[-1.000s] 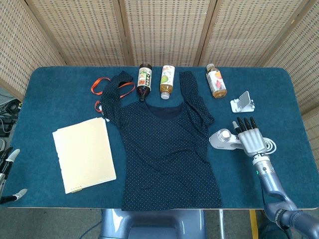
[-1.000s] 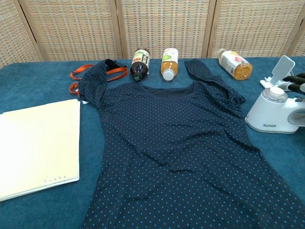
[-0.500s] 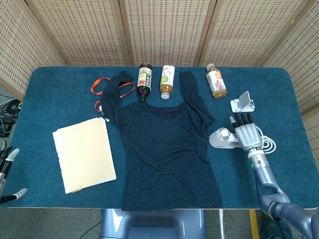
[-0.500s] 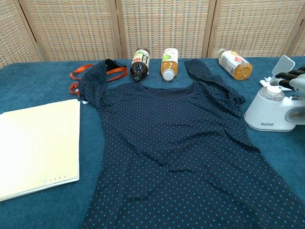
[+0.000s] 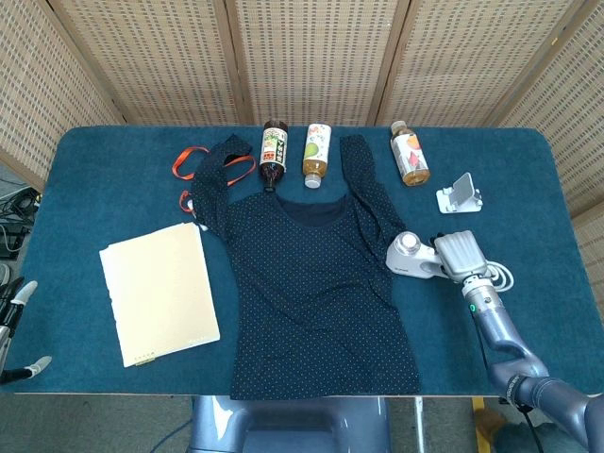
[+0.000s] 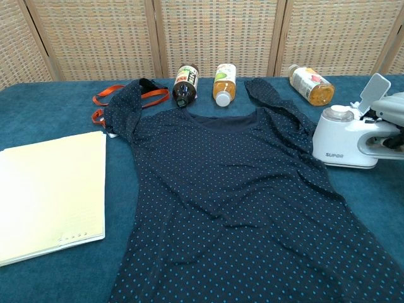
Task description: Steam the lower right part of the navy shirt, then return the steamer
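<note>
Pickup step: right hand (image 5: 459,255) wrapped on steamer (image 5: 411,257) handle near table's right edge; next, lift toward navy shirt (image 5: 316,283) lower right.

Navy shirt (image 5: 316,274) w/ small light dots lies flat on the blue table, neckline toward the bottles, hem at the near edge. White steamer (image 5: 412,257) stands upright just beside the shirt's right side, its handle held by the right hand (image 5: 460,255).
</note>
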Tool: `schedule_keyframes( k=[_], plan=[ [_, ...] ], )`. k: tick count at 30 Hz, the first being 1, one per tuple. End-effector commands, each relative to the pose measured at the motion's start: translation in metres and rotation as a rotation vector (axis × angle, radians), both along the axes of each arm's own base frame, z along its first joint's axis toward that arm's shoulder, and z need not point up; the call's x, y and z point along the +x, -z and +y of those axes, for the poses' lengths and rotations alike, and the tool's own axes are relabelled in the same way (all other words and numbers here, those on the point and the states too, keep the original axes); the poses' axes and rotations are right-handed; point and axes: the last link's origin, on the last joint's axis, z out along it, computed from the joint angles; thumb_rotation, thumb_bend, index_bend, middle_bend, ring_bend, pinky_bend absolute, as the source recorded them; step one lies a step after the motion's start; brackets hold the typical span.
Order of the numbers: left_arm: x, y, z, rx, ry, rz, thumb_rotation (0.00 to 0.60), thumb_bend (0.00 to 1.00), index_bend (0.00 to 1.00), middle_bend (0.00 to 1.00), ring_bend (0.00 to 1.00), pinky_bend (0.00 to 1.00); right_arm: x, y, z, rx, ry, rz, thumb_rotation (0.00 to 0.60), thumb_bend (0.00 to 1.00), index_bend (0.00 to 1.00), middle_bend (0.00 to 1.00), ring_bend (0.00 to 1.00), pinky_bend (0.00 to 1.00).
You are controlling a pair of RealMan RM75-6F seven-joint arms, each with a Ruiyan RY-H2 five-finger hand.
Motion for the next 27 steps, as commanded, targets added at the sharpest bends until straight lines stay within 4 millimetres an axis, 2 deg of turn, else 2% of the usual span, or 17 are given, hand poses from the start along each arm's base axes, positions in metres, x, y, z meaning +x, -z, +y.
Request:
schedule_keyframes(
  k=[1, 4, 9, 14, 17, 22, 27],
  plan=[
    [0.0, 0.0, 0.0, 0.001, -0.001, 0.0, 0.6, 0.0, 0.0, 0.0, 0.0, 0.0, 0.001, -0.01, -0.003, 0.019, -0.034, -0.014, 0.6, 0.99, 0.8, 0.66, 0.72, 0.86],
    [0.0, 0.0, 0.0, 0.0, 0.0, -0.002, 0.6, 0.0, 0.0, 0.0, 0.0, 0.0, 0.001, -0.022, -0.005, 0.005, -0.064, -0.018, 0.6, 1.0, 0.82, 0.67, 0.74, 0.92],
    [0.001, 0.0, 0.001, -0.003, 0.0, -0.008, 0.6, 0.0, 0.0, 0.0, 0.0, 0.0, 0.01, -0.054, -0.01, -0.054, -0.166, -0.019, 0.6, 1.0, 0.83, 0.67, 0.75, 0.93],
    [0.0, 0.0, 0.002, -0.006, -0.003, -0.011, 0.6, 0.0, 0.0, 0.0, 0.0, 0.0, 0.032, -0.09, -0.019, -0.159, -0.316, -0.037, 0.6, 1.0, 0.83, 0.67, 0.76, 0.94],
    [-0.001, 0.0, 0.003, -0.008, -0.006, -0.012, 0.6, 0.0, 0.0, 0.0, 0.0, 0.0, 0.052, -0.1, -0.024, -0.178, -0.407, -0.042, 0.6, 1.0, 0.83, 0.67, 0.76, 0.95],
    [-0.003, -0.001, 0.005, -0.004, -0.017, -0.016, 0.6, 0.0, 0.0, 0.0, 0.0, 0.0, 0.094, -0.093, -0.033, -0.155, -0.535, -0.019, 0.6, 1.0, 0.83, 0.67, 0.76, 0.95],
    [-0.006, -0.001, 0.009, -0.005, -0.029, -0.015, 0.6, 0.0, 0.0, 0.0, 0.0, 0.0, 0.129, -0.066, -0.04, -0.109, -0.587, -0.04, 0.6, 1.0, 0.83, 0.67, 0.76, 0.95]
  ],
)
